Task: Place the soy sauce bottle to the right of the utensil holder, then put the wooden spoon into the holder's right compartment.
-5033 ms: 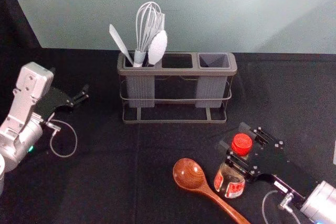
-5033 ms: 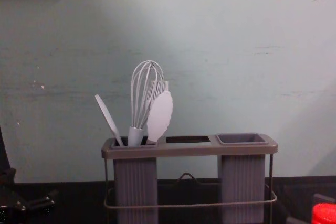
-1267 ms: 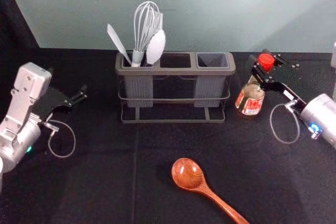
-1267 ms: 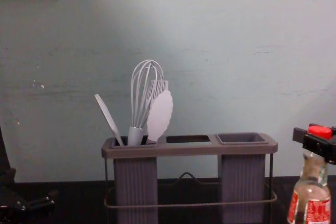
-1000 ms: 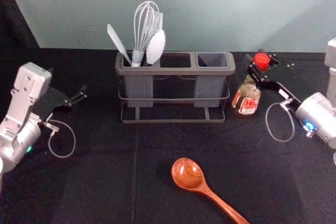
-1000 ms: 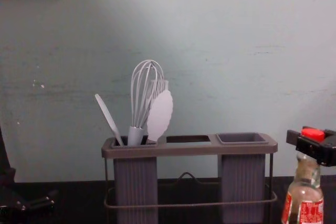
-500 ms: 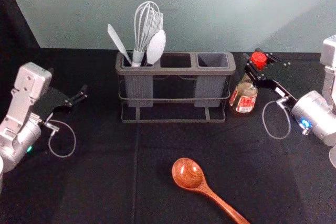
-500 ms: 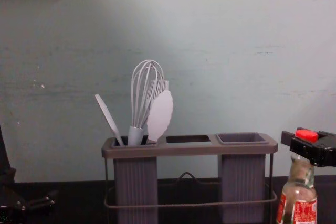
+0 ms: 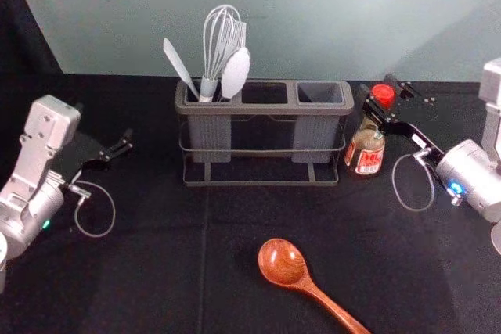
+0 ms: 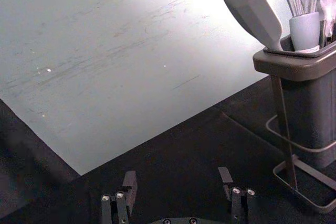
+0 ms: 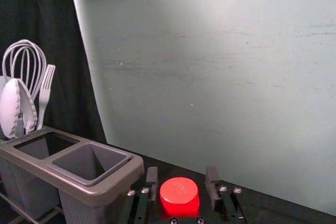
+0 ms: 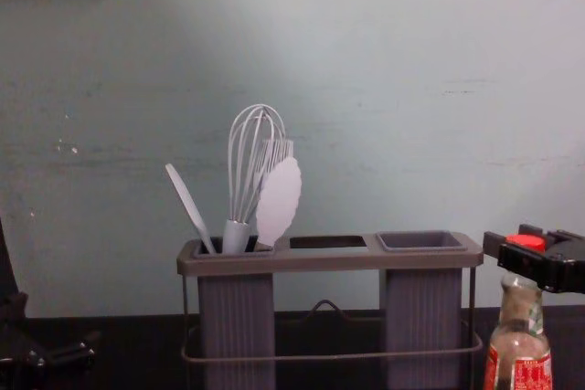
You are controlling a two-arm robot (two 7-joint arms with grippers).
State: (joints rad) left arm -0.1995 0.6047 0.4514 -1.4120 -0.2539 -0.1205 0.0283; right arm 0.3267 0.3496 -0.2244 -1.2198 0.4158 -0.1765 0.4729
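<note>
The right gripper, released, straddles the bottle at its cap; the right wrist view reveals a gap there. The bottle stands right of the holder. The head view adds the spoon, lying on the table. At left, the left gripper idles, spread.

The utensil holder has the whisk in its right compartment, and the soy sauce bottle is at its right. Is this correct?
Not quite: the head view shows the whisk in the left compartment of the utensil holder. The soy sauce bottle is indeed at its right.
</note>
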